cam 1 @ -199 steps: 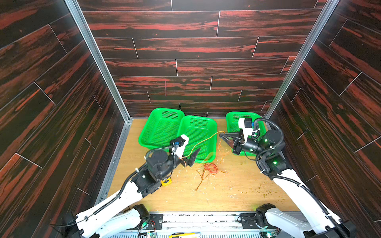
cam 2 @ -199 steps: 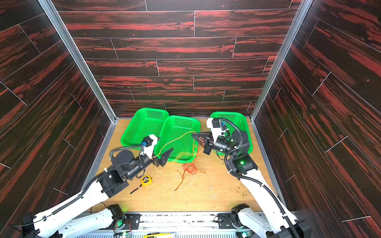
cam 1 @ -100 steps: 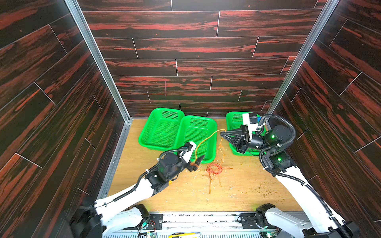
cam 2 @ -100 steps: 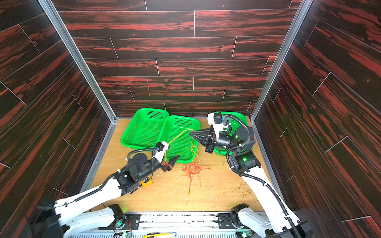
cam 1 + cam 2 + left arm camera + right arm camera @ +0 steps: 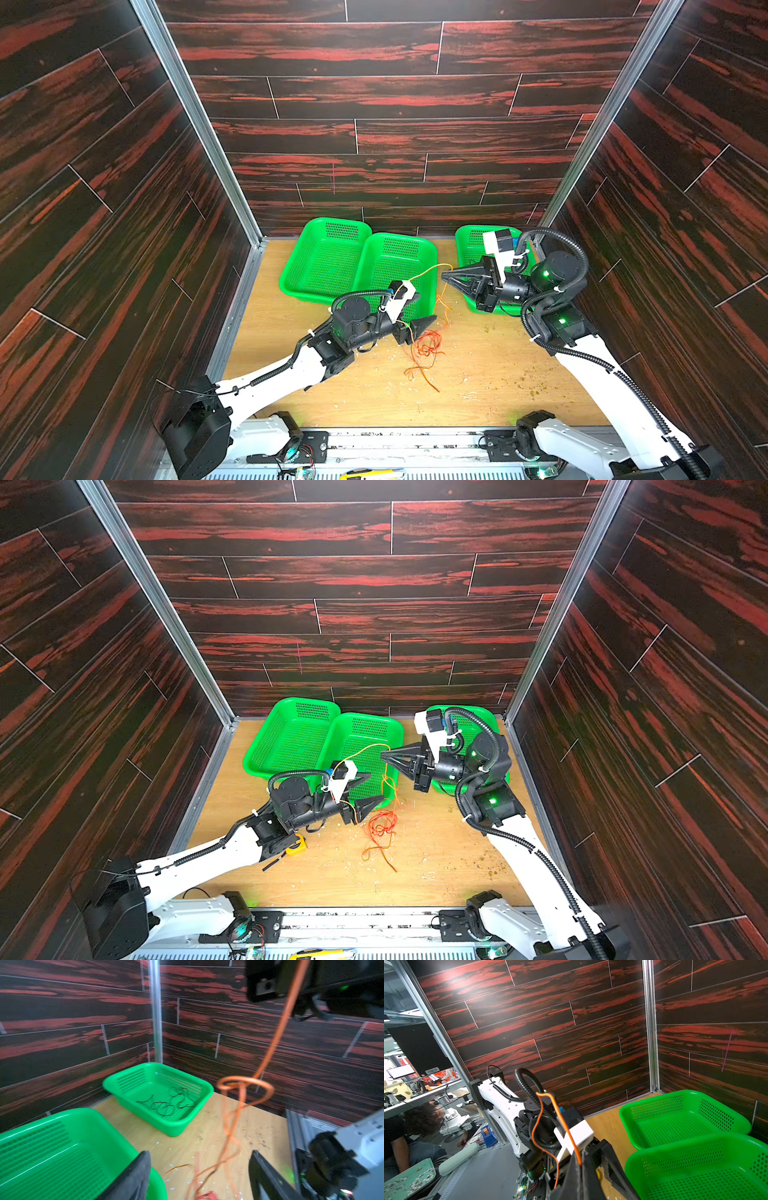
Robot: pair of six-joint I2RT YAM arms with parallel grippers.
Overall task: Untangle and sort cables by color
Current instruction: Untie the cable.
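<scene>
High above the desk, the right pincer [image 5: 444, 275] is pressed together on an orange cable [image 5: 277, 1039]. From there the cable arcs toward the left arm's wrist and also drops to a loose tangle of orange and red cables [image 5: 424, 353], which lies on the desk [image 5: 498, 374] just in front of the middle green basket. The left pincer [image 5: 199, 1178] stands spread, well above the desk. From its wrist view, blurred orange strands hang between the jaws, and I can't tell whether they touch either one. Thin black cables [image 5: 166, 1103] lie coiled in the right-hand green basket [image 5: 158, 1066], partly hidden by the right arm in both top views. The left-hand basket [image 5: 332, 232] sits against the middle one.
</scene>
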